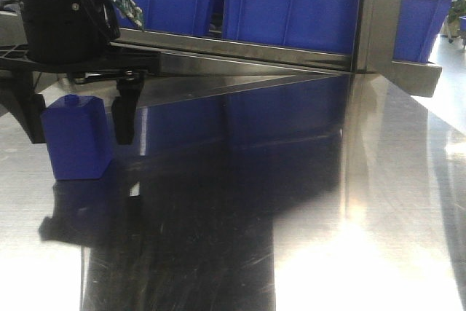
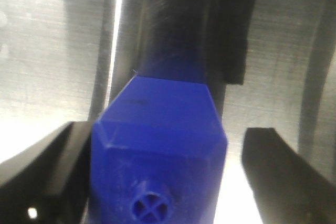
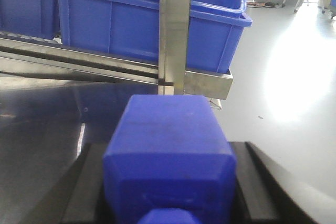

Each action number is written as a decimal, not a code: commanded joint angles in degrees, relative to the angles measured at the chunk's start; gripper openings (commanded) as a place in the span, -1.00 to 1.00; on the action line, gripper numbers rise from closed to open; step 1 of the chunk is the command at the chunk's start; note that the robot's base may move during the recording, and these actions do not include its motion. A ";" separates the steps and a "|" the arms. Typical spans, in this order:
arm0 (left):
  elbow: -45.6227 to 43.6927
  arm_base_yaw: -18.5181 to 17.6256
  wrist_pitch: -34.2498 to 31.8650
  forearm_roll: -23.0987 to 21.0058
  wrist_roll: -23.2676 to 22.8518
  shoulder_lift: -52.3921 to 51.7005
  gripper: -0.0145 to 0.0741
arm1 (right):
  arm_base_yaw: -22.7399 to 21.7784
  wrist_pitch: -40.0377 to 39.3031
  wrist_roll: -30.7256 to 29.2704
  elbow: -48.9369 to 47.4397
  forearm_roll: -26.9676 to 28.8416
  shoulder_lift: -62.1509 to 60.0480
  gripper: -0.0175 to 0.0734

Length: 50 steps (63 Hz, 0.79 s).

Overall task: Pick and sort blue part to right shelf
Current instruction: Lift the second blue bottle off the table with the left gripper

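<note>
Polished steel makes up the bench [image 1: 291,216], and its mirror finish is tinted by the blue reflected from above. At nine o'clock in the front view a squatter blue block [image 1: 73,143] is stood upright on the bench with its low knob uppermost. It is straddled by the left end effector [image 1: 76,132], which is lowered from above with the wrist held roughly vertical. The fingers [image 2: 273,166] are seen parted in the left wrist view. A bright gap is left at three o'clock of the block, while at nine o'clock the other finger lies just beside it, and contact there cannot be decided. Nothing is judged to be gripped on this side. From twelve to two o'clock of the front view the right shelf [image 1: 371,27] is seen, with large blue bins [image 1: 291,5] carried on its steel post and rail. The blue part [image 3: 168,145] is found in the right wrist view only, laid with its cap toward the camera between the fingers of the right end effector [image 3: 170,187], which is closed against both flanks so far as can be seen. It is judged to be held this way so that the body leads toward the shelf, whose post stands at twelve o'clock of the part. The right arm is held roughly level, pointed at the shelf front and apart from it.
</note>
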 commanded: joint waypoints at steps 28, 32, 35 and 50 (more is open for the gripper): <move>-1.77 -0.12 0.77 0.60 -0.02 -3.26 0.09 | -0.23 -5.85 -0.39 -1.65 -0.70 0.08 0.25; -1.77 -0.12 0.77 0.89 1.34 -4.06 0.06 | -0.23 -5.85 -0.39 -1.65 -0.70 0.08 0.25; -1.77 -0.37 0.77 0.89 3.54 -4.72 0.05 | -0.23 -5.85 -0.39 -1.65 -0.70 0.08 0.25; -1.77 -1.40 1.16 -5.78 17.84 -9.41 -0.02 | -0.23 -5.85 -0.39 -1.65 -0.70 0.08 0.25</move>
